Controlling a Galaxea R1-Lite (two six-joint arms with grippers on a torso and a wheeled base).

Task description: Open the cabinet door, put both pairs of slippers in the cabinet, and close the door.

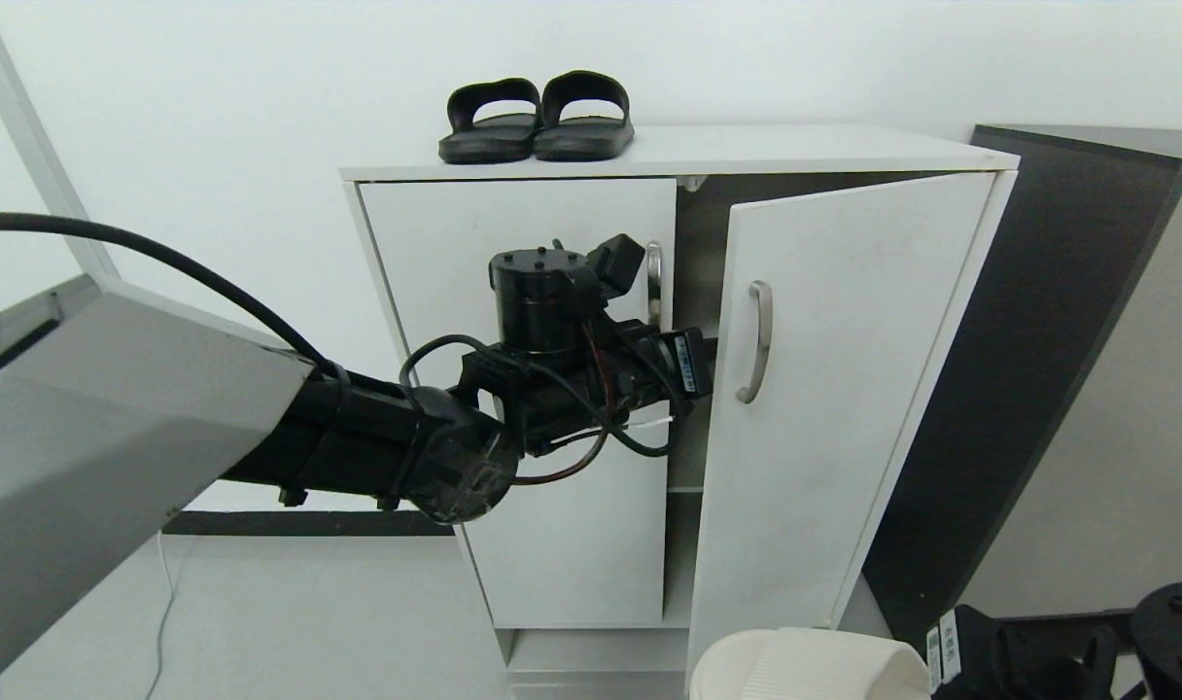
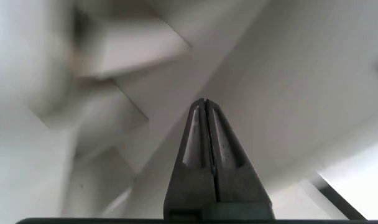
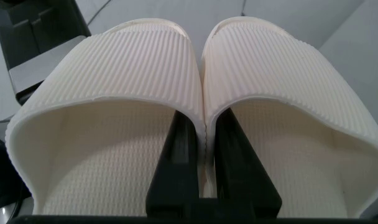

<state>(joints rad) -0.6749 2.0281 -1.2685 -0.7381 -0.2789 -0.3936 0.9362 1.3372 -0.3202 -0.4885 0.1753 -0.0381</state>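
Note:
A white cabinet (image 1: 805, 148) has its left door (image 1: 455, 233) shut and its right door (image 1: 824, 408) swung partly open, leaving a dark gap between them. A pair of black slippers (image 1: 538, 122) rests on the cabinet top. My left arm's wrist (image 1: 683, 365) sits in that gap at handle height. In the left wrist view, my left gripper (image 2: 205, 104) is shut on nothing, with white panels around it. My right gripper (image 3: 204, 127) is shut on the inner strap walls of the white slippers (image 3: 195, 81), held side by side. The white slippers (image 1: 810, 666) sit low, in front of the open door.
A dark grey unit (image 1: 1048, 321) stands right beside the cabinet, close to the open door's hinge side. Metal handles (image 1: 758, 340) stick out from both doors. A thin cable (image 1: 163, 603) trails on the pale floor at the left.

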